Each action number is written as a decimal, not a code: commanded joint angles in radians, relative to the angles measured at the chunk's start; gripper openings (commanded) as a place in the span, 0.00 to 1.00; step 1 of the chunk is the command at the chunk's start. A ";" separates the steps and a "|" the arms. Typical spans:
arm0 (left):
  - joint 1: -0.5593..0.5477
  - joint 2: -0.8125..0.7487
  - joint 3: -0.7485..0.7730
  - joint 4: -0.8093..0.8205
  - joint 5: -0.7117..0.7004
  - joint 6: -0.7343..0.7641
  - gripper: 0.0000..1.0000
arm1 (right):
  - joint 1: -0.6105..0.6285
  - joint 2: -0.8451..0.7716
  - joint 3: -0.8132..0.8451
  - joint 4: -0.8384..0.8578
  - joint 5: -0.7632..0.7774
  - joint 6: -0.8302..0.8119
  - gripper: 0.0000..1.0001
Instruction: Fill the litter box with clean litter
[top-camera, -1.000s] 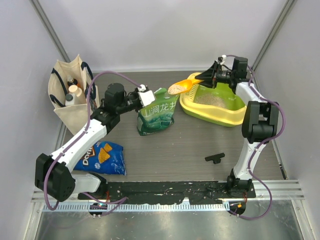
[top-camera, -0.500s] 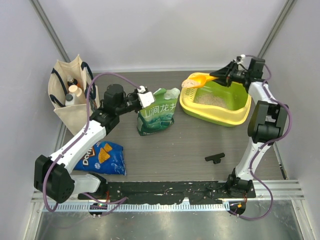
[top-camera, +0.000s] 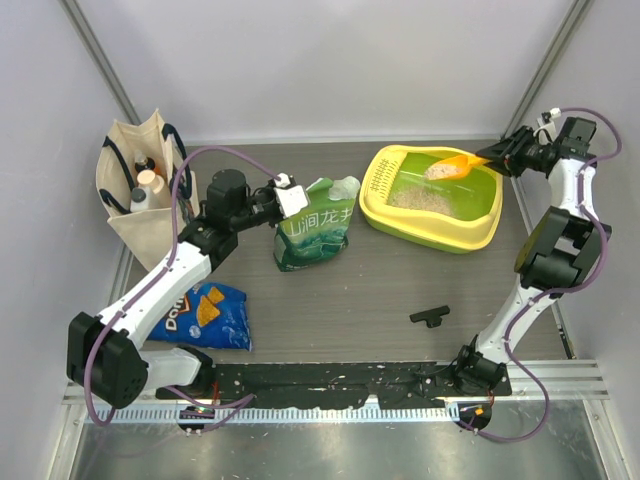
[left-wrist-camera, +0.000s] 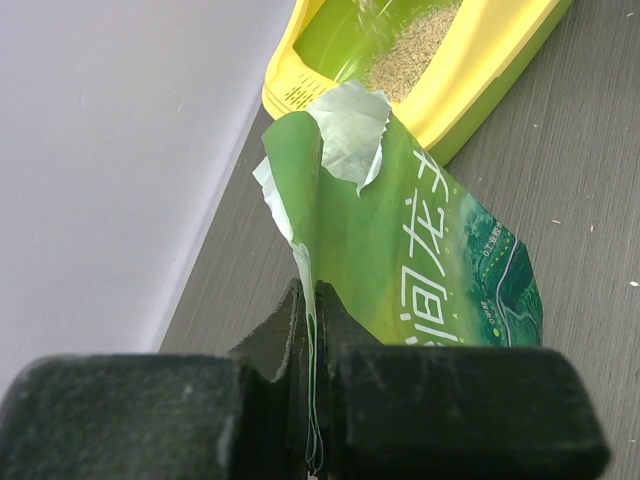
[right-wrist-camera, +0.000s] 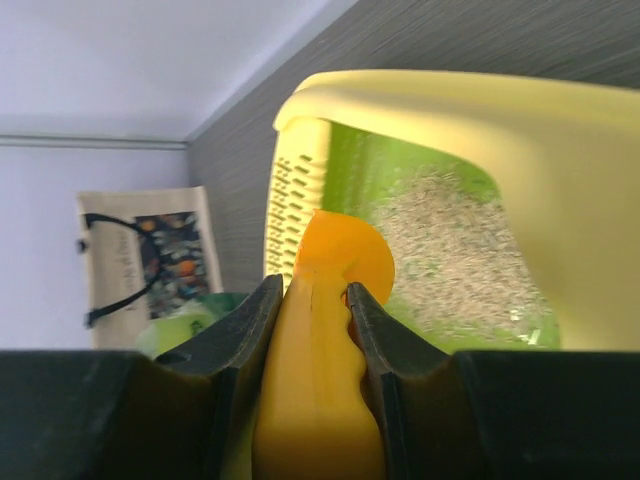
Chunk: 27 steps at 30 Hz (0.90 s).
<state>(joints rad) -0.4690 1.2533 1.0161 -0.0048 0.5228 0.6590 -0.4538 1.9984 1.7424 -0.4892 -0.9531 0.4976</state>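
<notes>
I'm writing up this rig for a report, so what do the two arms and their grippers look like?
The left arm and right arm have white links joined by bulky black joints. A purple cable loops along each. The left gripper and right gripper have black fingers; a white block sits behind the left one.

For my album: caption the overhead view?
The right hand holds a scoop of litter over the box; the left hand pinches the pouch.
</notes>
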 joint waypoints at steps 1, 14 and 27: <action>0.009 -0.063 0.027 0.146 0.023 0.011 0.00 | 0.021 -0.046 0.089 -0.167 0.175 -0.255 0.01; 0.007 -0.065 -0.010 0.161 0.029 0.010 0.00 | 0.041 -0.112 0.120 -0.192 0.419 -0.333 0.01; 0.009 -0.025 0.097 0.054 0.013 -0.077 0.00 | 0.348 -0.113 0.302 -0.207 0.699 -0.627 0.01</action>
<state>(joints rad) -0.4664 1.2442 0.9974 0.0166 0.5243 0.6361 -0.1776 1.9503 1.9995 -0.7254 -0.3492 0.0006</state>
